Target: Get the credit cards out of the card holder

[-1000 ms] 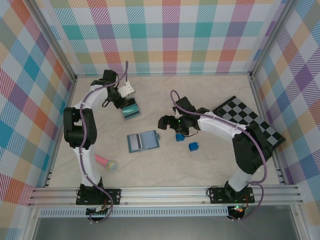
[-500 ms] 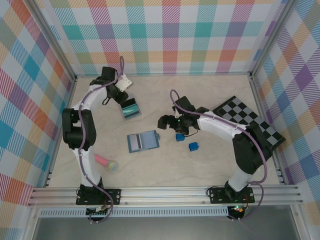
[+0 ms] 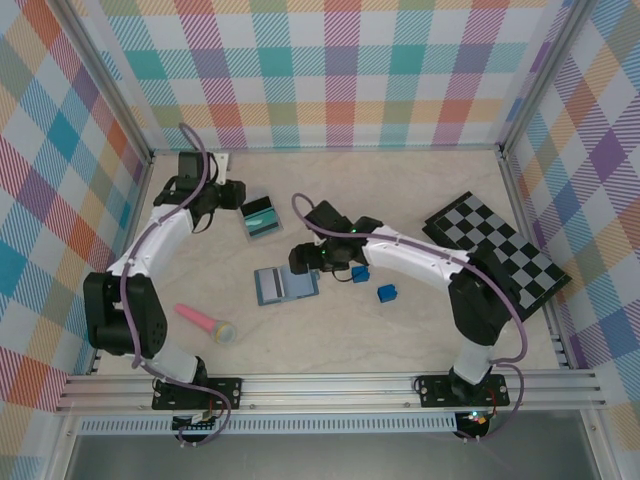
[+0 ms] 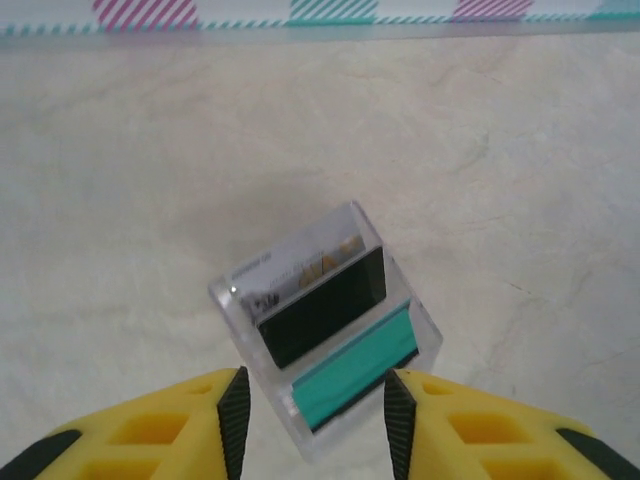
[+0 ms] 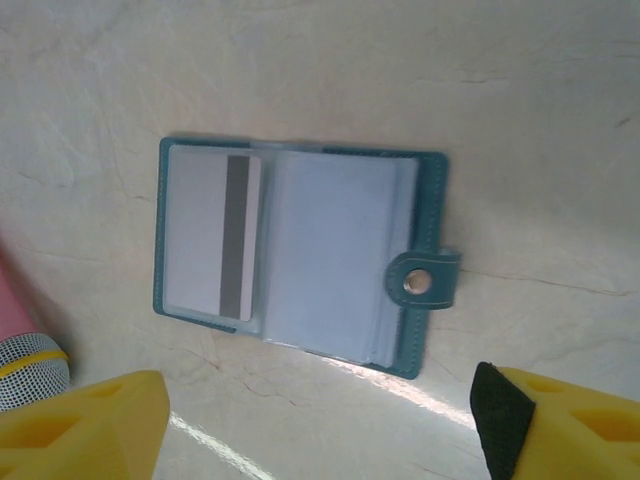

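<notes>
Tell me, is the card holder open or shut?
Open: the card holder lies spread flat, both panels up, a striped card in one sleeve.

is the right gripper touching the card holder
Apart. The right wrist view shows the open card holder lying flat, with bare table between it and each yellow finger of the right gripper.

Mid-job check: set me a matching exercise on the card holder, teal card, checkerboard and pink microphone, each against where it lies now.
Things: 1 card holder; 2 teal card; 3 checkerboard; 4 pink microphone.
Places: A far right of the table; B front left of the table; C open, just ahead of the right gripper; D in the clear plastic tray at the left gripper.
Pairs: 1-C, 2-D, 3-A, 4-B.
</notes>
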Robot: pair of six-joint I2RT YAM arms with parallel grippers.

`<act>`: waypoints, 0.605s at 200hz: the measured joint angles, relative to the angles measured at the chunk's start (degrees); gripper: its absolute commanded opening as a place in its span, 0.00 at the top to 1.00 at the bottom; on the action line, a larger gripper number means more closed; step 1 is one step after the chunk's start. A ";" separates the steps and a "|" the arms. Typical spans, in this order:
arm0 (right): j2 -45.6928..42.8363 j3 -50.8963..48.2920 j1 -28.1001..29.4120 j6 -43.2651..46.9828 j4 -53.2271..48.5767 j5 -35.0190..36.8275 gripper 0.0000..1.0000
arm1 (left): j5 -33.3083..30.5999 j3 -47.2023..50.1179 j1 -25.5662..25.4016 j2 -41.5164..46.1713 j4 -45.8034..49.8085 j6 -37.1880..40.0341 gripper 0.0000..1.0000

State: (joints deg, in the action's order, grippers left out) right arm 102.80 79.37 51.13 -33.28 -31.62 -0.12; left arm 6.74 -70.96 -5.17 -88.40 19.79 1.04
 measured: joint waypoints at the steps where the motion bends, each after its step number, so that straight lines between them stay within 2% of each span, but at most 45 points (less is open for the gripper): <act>1: 0.11 0.09 0.09 0.02 0.00 0.07 0.23 | -0.11 0.26 0.00 0.24 0.13 -0.48 0.51; 27: 4.57 4.24 3.23 1.70 -1.44 1.09 0.28 | -1.79 3.08 0.00 3.48 4.98 -10.93 0.50; 54: 9.11 7.67 5.05 2.62 -1.92 -0.24 0.36 | -2.91 5.40 0.00 5.18 8.85 -17.46 0.30; 77: 12.28 9.57 5.16 2.27 -1.79 -2.23 0.43 | -3.50 12.20 0.00 8.61 8.76 -21.29 0.15; 113: 15.96 11.02 4.31 -0.57 0.00 -6.91 0.52 | -2.71 22.91 0.00 15.08 7.17 -28.83 0.09; 121: 16.44 11.21 3.96 -1.31 0.61 -7.82 0.53 | -2.40 24.44 0.00 16.46 6.73 -30.10 0.04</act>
State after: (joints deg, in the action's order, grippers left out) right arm 119.24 90.59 55.09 -34.59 -31.00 -7.94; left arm 4.34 -46.52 -5.17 -71.94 26.52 -29.06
